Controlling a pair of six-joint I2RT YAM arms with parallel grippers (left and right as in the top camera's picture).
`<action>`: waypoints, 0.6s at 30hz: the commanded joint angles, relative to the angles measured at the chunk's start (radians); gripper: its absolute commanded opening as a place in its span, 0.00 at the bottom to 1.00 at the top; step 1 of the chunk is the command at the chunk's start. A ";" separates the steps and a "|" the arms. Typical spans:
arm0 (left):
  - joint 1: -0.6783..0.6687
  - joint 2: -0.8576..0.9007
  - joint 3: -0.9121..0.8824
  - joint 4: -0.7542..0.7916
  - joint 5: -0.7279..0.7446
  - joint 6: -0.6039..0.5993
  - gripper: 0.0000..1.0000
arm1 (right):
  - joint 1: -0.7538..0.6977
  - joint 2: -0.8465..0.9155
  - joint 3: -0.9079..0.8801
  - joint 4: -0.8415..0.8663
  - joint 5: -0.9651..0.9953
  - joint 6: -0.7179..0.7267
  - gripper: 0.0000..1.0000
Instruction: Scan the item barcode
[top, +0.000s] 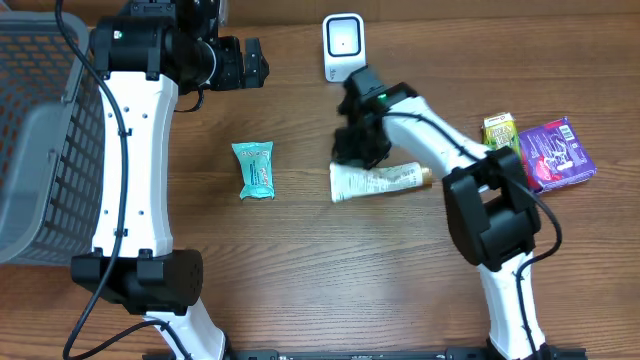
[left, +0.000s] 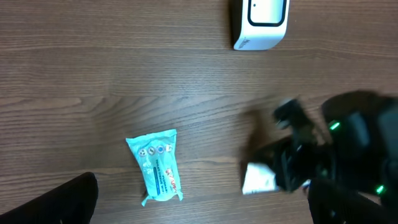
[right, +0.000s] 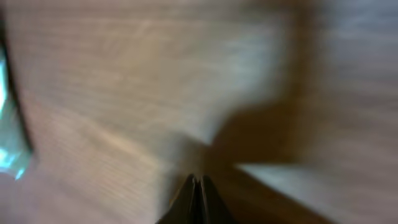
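Your R gripper (top: 350, 155) sits over flat end of white tube (top: 378, 181), fingers pinched together, nothing between them; wrist view blurred, prob lining up pick. Tube lies flat near scanner (top: 343, 45), so short carry. L gripper (top: 252, 62) spread wide, held clear above teal packet (top: 254, 168)

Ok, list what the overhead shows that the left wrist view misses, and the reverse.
Overhead only: the basket at left, the green packet and purple packet at right, and the tube at full length. Left wrist only: nothing new, just the teal packet with its print closer up. Both: the scanner, the teal packet, the tube's end, and the right arm over it.
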 joint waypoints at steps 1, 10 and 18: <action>-0.006 -0.003 0.012 0.001 0.005 0.014 1.00 | 0.048 -0.015 -0.002 -0.068 -0.072 -0.017 0.04; -0.006 -0.003 0.012 0.001 0.005 0.014 1.00 | 0.047 -0.272 -0.002 -0.142 0.043 0.109 0.04; -0.006 -0.003 0.012 0.001 0.005 0.015 1.00 | -0.076 -0.435 -0.003 -0.376 0.409 0.365 0.04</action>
